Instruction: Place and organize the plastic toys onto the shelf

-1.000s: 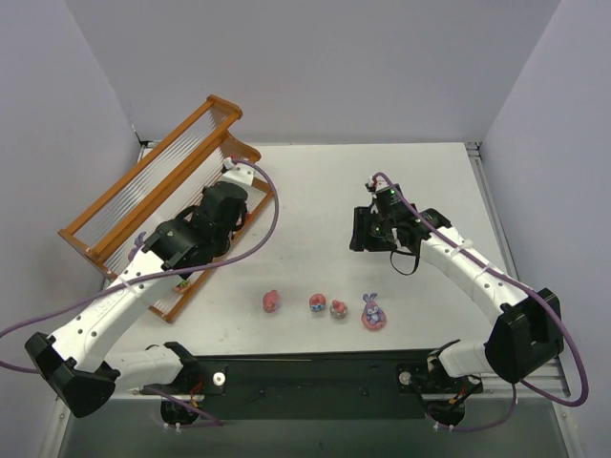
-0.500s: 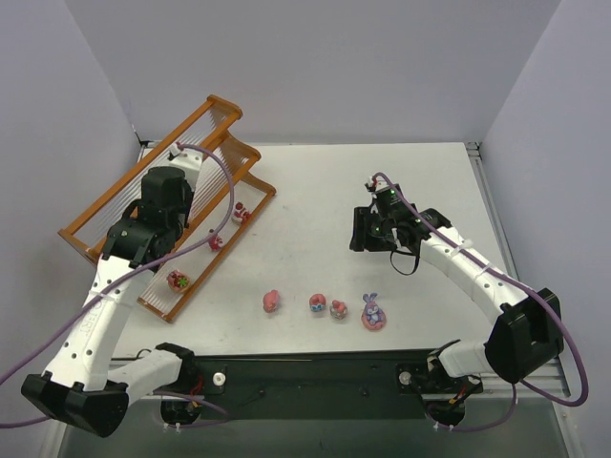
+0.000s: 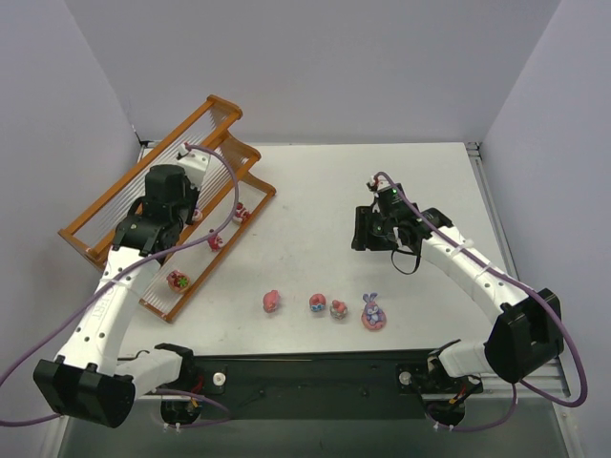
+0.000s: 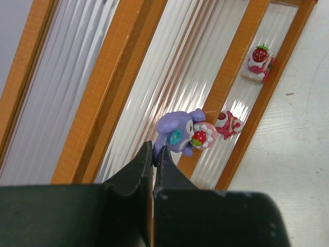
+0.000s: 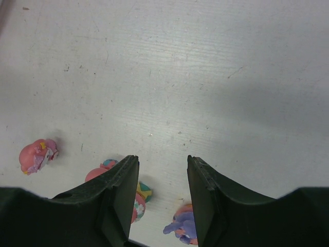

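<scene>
Top view: the left arm (image 3: 164, 196) has swung sideways over the shelf (image 3: 225, 105) and now hangs over the middle rods, upper left. That looks like a toy about to be set down. Three shelved toys (image 3: 216, 240) sit on the lowest tier, and four loose toys (image 3: 317, 304) wait in a row, lower centre. The right gripper (image 3: 360, 231) hasn't budged.

Left wrist view: the left gripper (image 4: 153, 153) has its fingers together, apparently nipping the edge of the purple figurine (image 4: 177, 135) mid-frame, over the middle tier's rods.

Right wrist view: the jaws stand apart and hold nothing. A pink toy (image 5: 37, 154) lies lower left, with three more partly hidden behind the fingers at the bottom edge.
</scene>
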Robot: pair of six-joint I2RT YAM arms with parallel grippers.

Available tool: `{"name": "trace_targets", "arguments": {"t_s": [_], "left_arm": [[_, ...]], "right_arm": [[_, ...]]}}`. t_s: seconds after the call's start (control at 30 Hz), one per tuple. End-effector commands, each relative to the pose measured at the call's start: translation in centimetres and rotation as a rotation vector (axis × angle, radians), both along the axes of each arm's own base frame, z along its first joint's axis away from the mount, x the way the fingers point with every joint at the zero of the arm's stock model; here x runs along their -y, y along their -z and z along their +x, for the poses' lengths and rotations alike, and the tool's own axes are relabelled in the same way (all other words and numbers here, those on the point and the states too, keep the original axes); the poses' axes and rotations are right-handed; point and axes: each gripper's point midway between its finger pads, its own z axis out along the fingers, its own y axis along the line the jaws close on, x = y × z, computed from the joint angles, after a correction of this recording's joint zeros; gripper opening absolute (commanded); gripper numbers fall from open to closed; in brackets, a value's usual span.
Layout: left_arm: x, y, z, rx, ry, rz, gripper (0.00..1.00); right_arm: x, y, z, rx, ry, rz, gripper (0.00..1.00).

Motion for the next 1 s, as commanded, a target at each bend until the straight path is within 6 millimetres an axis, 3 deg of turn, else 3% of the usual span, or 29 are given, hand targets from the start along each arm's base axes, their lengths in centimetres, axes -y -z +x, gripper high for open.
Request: {"name": "trace_targets", "arguments": {"t_s": [0.0,0.97], "left_arm": [[0.1,-1.7,1.8,0.086,0.023,0.018,0.0],[-1.8,0.1,3.3,0.052,-0.024,0.142,0.0]], "right_arm": [[0.8,-0.1,-0.2,-0.007,0.012,-0.024,0.43],[0.6,0.2,0.0,-0.021,0.017,-0.014,0.43]]}}
